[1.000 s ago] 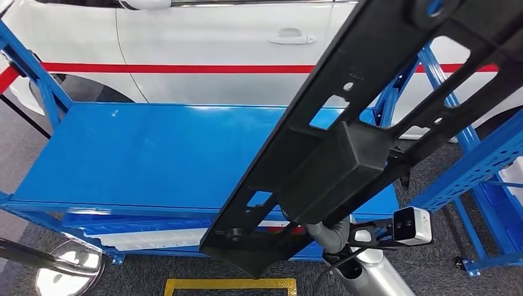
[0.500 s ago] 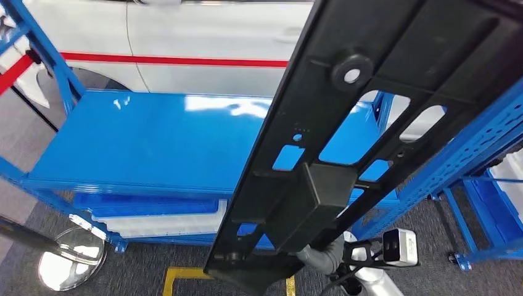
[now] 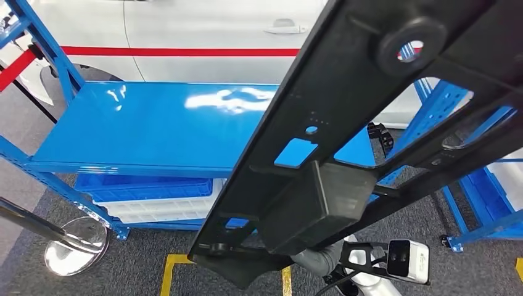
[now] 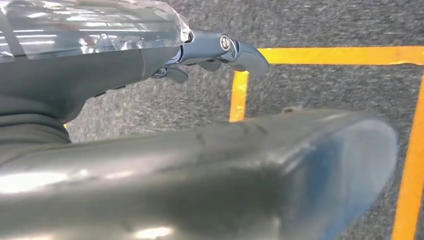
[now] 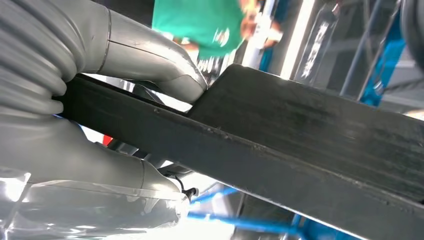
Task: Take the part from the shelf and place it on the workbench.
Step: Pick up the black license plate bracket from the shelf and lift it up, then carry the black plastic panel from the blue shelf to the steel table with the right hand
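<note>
Blue surface (image 3: 154,123) is waiting ahead of us, bare. We are carrying the black part (image 3: 345,142) above it, our right hand (image 5: 75,125) clamped around its lower end. Left hand (image 4: 215,52) is hanging with fingers loosely curled, holding nothing. Placing is remaining.

- The big black part (image 3: 345,142) runs off the top and right edges of the head view, so its far end can't be seen.
- The part covers most of the right hand (image 3: 321,259) and the right side of the blue workbench (image 3: 154,123).
- The person in green (image 5: 202,22) is blurry and cut off.
- The left hand (image 4: 220,52) is half hidden.
</note>
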`<state>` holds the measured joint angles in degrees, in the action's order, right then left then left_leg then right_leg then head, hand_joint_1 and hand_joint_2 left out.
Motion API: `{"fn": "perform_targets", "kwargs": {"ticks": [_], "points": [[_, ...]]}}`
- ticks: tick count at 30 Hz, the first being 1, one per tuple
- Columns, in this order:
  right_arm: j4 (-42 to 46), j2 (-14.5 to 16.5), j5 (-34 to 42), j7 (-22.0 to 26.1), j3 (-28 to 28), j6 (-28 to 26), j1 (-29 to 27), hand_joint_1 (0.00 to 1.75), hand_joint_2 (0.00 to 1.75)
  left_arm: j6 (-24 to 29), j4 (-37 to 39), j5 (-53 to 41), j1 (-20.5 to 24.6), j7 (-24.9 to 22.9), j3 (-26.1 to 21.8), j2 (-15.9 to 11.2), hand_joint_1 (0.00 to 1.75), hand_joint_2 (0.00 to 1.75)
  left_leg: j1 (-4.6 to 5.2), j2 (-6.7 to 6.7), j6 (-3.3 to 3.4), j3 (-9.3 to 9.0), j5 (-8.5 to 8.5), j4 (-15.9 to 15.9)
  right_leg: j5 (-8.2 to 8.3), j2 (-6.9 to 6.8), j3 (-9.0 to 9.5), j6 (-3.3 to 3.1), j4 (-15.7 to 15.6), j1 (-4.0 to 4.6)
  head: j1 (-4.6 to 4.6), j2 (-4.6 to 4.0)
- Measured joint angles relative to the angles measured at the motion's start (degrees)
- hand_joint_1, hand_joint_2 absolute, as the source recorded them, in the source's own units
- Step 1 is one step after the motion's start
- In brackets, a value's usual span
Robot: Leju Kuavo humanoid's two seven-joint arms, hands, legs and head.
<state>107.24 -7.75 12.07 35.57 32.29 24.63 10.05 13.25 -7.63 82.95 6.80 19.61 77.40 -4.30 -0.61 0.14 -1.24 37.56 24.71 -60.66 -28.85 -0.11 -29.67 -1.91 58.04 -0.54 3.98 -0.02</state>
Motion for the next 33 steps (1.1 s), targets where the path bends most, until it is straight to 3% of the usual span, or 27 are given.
{"fn": "perform_targets", "kwargs": {"ticks": [3,4,5,6,8,10,12,14,15,16,18,19,20,21,22,23,24,26,28,30,31,33], "points": [[-0.1,0.3,0.5,0.0,0.4,1.1,-0.1,1.75,1.75,0.0,0.0,0.0,-0.1,0.1,0.0,0.0,0.00,0.00,-0.13,-0.01,-0.49,2.63,7.91,-9.9,1.91,-0.12,-2.32,-0.72,0.0,0.23,0.00,0.00],[-0.2,0.4,0.8,0.0,0.4,1.2,-0.2,1.75,1.75,0.0,0.0,-0.1,-0.1,0.1,0.1,0.0,0.00,0.00,-0.13,0.00,-0.56,2.92,8.85,-12.8,2.54,-0.14,-3.19,-0.75,0.1,0.37,0.00,0.00],[-0.2,0.4,1.1,-0.1,0.3,1.2,-0.4,1.75,1.75,-0.1,0.0,-0.1,-0.1,0.2,0.2,0.0,0.00,0.00,-0.13,0.00,-0.53,2.48,8.48,-14.2,3.13,-0.16,-4.07,-0.74,0.2,0.52,0.00,0.00],[-0.2,0.4,1.2,-0.1,0.1,0.9,-0.8,1.75,1.75,-0.2,0.0,-0.1,-0.1,0.2,0.3,0.0,0.00,0.00,-0.12,-0.01,-0.37,1.02,7.10,-13.6,3.70,-0.17,-4.96,-0.71,0.4,0.66,0.00,0.00],[0.2,0.5,1.4,-0.2,-0.4,0.1,-1.8,1.75,1.75,-0.3,0.0,-0.1,0.0,0.2,0.5,-0.1,0.00,0.00,0.01,-0.05,0.36,-4.54,4.76,-7.0,4.75,-0.18,-6.34,-0.54,0.6,0.89,0.00,0.00],[0.9,0.5,1.4,-0.3,-1.1,-0.4,-2.9,1.75,1.75,-0.3,0.1,-0.1,0.2,0.3,0.6,-0.2,0.00,0.00,0.38,-0.09,1.11,-10.12,5.19,1.1,5.72,-0.22,-6.98,-0.12,0.7,1.04,0.00,0.00],[1.4,0.5,1.3,-0.2,-1.5,-0.2,-3.6,1.75,1.75,-0.3,0.1,-0.1,0.3,0.3,0.8,-0.2,0.00,0.00,0.83,-0.09,1.53,-11.76,5.63,4.5,6.79,-0.27,-7.16,0.53,0.4,0.90,0.00,0.00],[1.5,0.5,1.4,-0.2,-2.0,0.8,-4.3,1.75,1.75,-0.1,0.2,0.0,0.3,0.2,1.0,-0.2,0.00,0.00,0.71,0.12,2.14,-10.94,4.40,5.0,6.72,-0.13,-7.59,1.20,0.5,0.70,0.00,0.00],[1.4,0.4,1.4,-0.1,-2.2,1.5,-4.6,1.75,1.75,0.0,0.2,0.0,0.3,0.1,1.1,-0.1,0.00,0.00,0.57,0.26,2.57,-10.35,3.63,5.2,5.05,-0.03,-8.09,1.49,1.6,0.63,0.00,0.00],[1.3,0.4,1.5,-0.1,-2.4,2.2,-4.9,1.75,1.75,0.1,0.2,0.0,0.2,0.1,1.1,-0.1,0.00,0.00,0.43,0.40,2.90,-9.64,2.84,5.3,2.36,0.06,-8.81,1.76,3.7,0.51,0.00,0.00],[0.9,0.3,1.5,0.0,-2.8,2.9,-5.2,1.75,1.75,0.2,0.2,0.1,0.2,0.0,1.1,0.0,0.00,0.00,0.47,0.49,3.19,-7.85,1.38,5.2,-3.58,0.11,-10.39,2.24,10.6,0.20,0.00,0.00],[0.8,0.3,1.5,0.0,-2.9,3.1,-5.4,1.75,1.75,0.2,0.2,0.1,0.2,0.0,1.1,0.0,0.00,0.00,0.47,0.50,3.12,-6.87,0.70,5.1,-4.80,0.11,-10.80,2.47,13.9,0.05,0.00,0.00],[0.6,0.3,1.6,0.0,-3.0,3.2,-5.5,1.75,1.75,0.3,0.2,0.1,0.2,0.0,1.2,0.1,0.00,0.00,0.46,0.51,3.01,-5.84,0.06,4.9,-4.55,0.11,-10.65,2.67,16.1,-0.09,0.00,0.00],[0.4,0.2,1.6,0.0,-3.2,3.4,-5.6,1.75,1.75,0.3,0.2,0.1,0.2,0.0,1.2,0.1,0.00,0.00,0.41,0.52,2.86,-4.78,-0.50,4.6,-3.07,0.10,-9.64,2.84,16.3,-0.23,0.00,0.00],[0.3,0.2,1.6,0.0,-3.2,3.7,-5.7,1.75,1.75,0.4,0.2,0.1,0.1,0.0,1.2,0.1,0.00,0.00,0.35,0.52,2.66,-3.74,-0.98,4.2,-1.24,0.09,-7.66,2.95,14.6,-0.36,0.00,0.00],[0.1,0.2,1.5,0.1,-3.3,4.2,-5.7,1.75,1.75,0.6,0.2,0.1,0.1,-0.2,1.2,0.2,0.00,0.00,0.28,0.52,2.45,-2.81,-1.34,3.8,-0.14,0.08,-4.88,2.99,11.2,-0.47,0.00,0.00],[-0.1,0.2,1.3,0.1,-3.4,4.8,-5.8,1.75,1.75,1.0,0.2,0.1,0.1,-0.6,1.2,0.3,0.00,0.00,0.28,0.50,2.19,-2.01,-1.62,3.2,-0.18,0.07,-1.75,2.92,6.9,-0.41,0.00,0.00],[-0.6,0.2,1.1,0.1,-3.9,6.6,-6.3,1.75,1.75,2.1,0.2,0.2,0.0,-1.9,1.2,0.4,0.00,0.00,0.31,0.47,1.56,-1.25,-2.11,2.6,-1.98,0.07,2.37,2.41,0.6,-0.15,0.00,0.00],[-1.1,0.1,1.1,0.2,-4.6,8.9,-7.2,1.75,1.75,3.1,0.2,0.2,-0.3,-3.8,1.3,0.5,0.00,0.00,0.30,0.44,0.82,-1.10,-2.79,2.6,-2.42,0.08,2.90,1.63,-0.9,0.07,0.00,0.00],[-1.4,0.1,0.7,0.2,-5.8,11.4,-8.4,1.75,1.75,3.8,0.3,0.2,-0.7,-5.9,1.3,0.6,0.00,0.00,0.09,0.38,0.17,-0.58,-2.00,1.8,-1.58,-0.06,2.45,0.80,-1.1,-0.05,0.00,0.00],[-1.4,0.2,0.0,0.2,-6.7,12.7,-9.2,1.75,1.75,3.9,0.3,0.2,-0.9,-6.9,1.3,0.6,0.00,0.00,-0.01,0.35,-0.09,0.13,-0.34,0.0,-1.15,-0.18,2.21,0.41,-1.2,-0.16,0.00,0.00],[-1.4,0.2,-2.2,0.2,-8.9,14.7,-11.3,1.75,1.75,4.1,0.4,0.2,-1.4,-8.6,1.4,0.6,0.00,0.00,-0.12,0.34,-0.49,2.33,4.35,-6.6,-0.54,-0.39,1.57,-0.01,-1.2,-0.11,0.00,0.00]]}}
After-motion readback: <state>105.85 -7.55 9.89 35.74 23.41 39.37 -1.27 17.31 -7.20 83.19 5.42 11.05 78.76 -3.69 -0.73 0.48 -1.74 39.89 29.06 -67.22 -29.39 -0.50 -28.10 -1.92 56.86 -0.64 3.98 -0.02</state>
